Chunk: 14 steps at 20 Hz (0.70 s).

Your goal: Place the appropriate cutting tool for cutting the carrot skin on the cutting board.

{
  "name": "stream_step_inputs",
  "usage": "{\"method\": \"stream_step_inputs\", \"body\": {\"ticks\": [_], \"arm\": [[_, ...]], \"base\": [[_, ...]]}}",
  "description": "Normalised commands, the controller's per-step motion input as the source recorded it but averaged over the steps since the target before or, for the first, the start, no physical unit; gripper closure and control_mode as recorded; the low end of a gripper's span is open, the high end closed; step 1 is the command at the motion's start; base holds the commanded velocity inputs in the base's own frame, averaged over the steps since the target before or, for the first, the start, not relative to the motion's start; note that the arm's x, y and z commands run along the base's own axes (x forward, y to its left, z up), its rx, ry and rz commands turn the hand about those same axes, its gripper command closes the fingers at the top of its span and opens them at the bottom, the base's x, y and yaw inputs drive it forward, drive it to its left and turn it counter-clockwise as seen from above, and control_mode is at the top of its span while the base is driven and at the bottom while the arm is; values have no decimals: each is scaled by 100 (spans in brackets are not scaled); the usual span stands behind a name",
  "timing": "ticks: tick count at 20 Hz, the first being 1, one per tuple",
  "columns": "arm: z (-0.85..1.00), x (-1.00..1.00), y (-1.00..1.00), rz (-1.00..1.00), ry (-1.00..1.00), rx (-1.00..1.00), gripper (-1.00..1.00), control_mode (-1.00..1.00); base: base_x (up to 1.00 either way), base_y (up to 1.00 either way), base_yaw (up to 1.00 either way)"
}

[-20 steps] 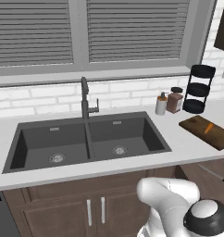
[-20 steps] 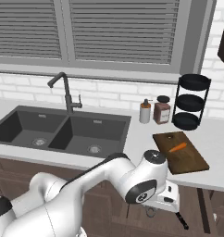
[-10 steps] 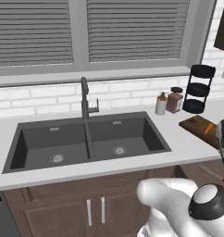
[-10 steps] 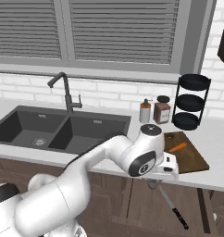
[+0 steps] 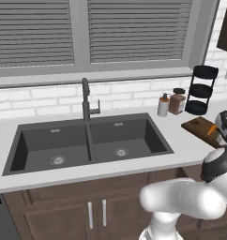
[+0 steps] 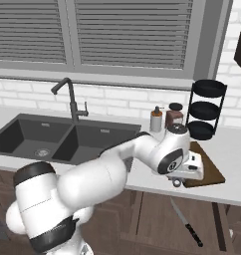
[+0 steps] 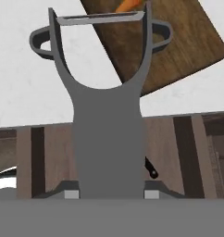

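White worktop (image 7: 21,88) lies under the jaws, which grip a grey peeler (image 7: 107,129) by its handle. Beyond its blade sits the cutting board (image 7: 178,41) with the carrot (image 7: 130,4). Below, in the open drawer, lies a knife (image 6: 186,222).

Cutting board (image 7: 178,41): dark brown wood, visible grain, matt. Carrot (image 7: 130,4): plain orange, smooth. Peeler (image 7: 107,120): uniform grey, matt, metal-like; thin blade strip at its top paler and slightly shiny. Bench (image 6: 232,149): white, smooth, faint mottling in the hand view. Sink (image 5: 87,140): dark grey, matt, with metal-look drains. Faucet (image 5: 87,101): dark grey, dull metal look. Rack (image 6: 206,109): black, smooth. Cabinet fronts (image 5: 64,206): brown wood, slim pale metal handles. Knife (image 6: 186,223) in the open drawer: grey blade, black handle. Wall: white brick, matt.
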Motion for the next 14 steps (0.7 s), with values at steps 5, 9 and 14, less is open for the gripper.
{"method": "stream_step_inputs", "body": {"ticks": [5,9,14], "arm": [[-1,100,-11,-14,0,0,100,-100],[-38,48,-34,-13,1,0,100,-100],[-21,17,-54,-16,0,0,100,-100]], "base": [[0,0,0],[0,0,0],[0,0,0]]}}
